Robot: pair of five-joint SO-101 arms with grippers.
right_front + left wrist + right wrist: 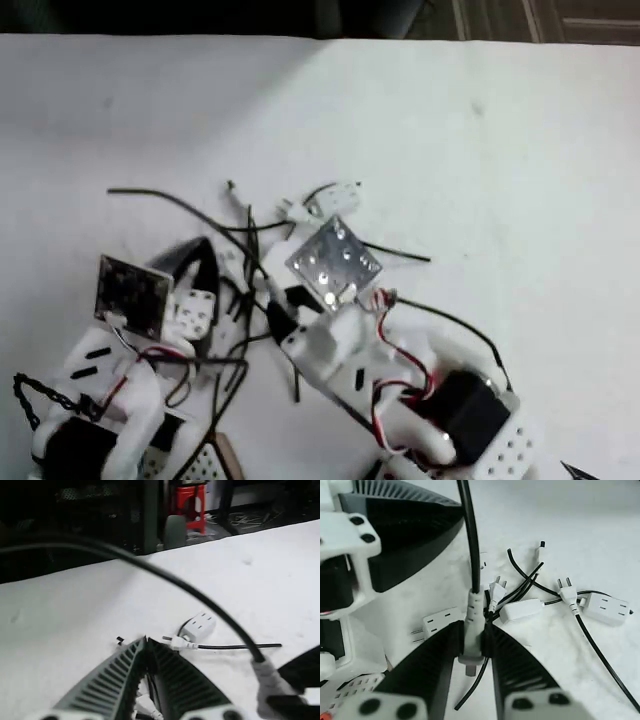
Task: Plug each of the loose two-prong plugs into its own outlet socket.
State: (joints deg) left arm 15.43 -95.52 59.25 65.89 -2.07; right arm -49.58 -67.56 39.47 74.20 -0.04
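The right gripper (472,642) clamps a white plug (473,612) by its body. Its black cord (469,525) rises past the left gripper (146,647), whose tips are pressed together on nothing visible. Three plugs and three white socket blocks are in sight. The second plug (496,589) sits among tangled cords (248,235). The third plug (567,591) lies just beside the far block (607,607), at the right gripper's 1 o'clock from above. The middle block (520,611) lies between, and the near block (437,622) is at 9 o'clock.

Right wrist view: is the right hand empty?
No, the right hand is shut on a white plug with a black cord.
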